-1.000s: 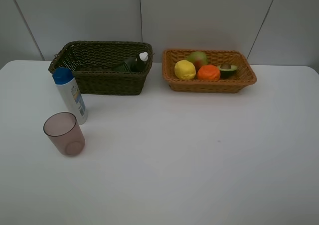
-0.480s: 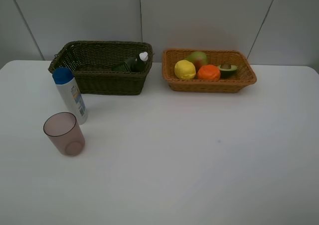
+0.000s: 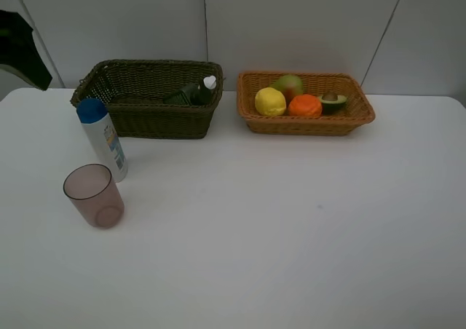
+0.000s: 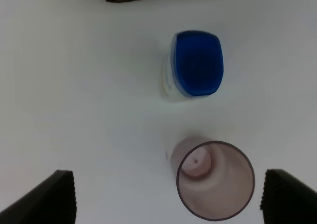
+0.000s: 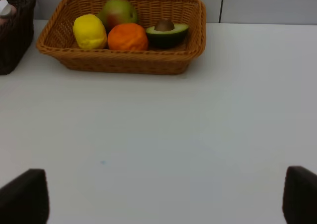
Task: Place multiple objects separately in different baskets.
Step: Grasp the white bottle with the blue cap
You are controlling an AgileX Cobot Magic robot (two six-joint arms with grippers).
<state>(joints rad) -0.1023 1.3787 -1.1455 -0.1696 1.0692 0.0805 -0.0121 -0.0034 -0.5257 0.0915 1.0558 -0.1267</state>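
While apparently above: open left gripper [image 4: 166, 199], cup [image 4: 216, 180] between.

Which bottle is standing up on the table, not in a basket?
The white bottle with the blue cap. It stands upright on the table, beside the pinkish cup. The dark green pump bottle lies inside the dark basket.

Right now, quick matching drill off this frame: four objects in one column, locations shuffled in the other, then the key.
Things:
1. avocado half
2. translucent pinkish cup
3. dark green pump bottle
4. white blue-capped bottle

Places:
A. standing on the table, just in front of the dark basket
B. in the light orange-tan basket
C. lying inside the dark basket
D. upright on the table, nearest the front edge

Pairs: 1-B, 2-D, 3-C, 4-A
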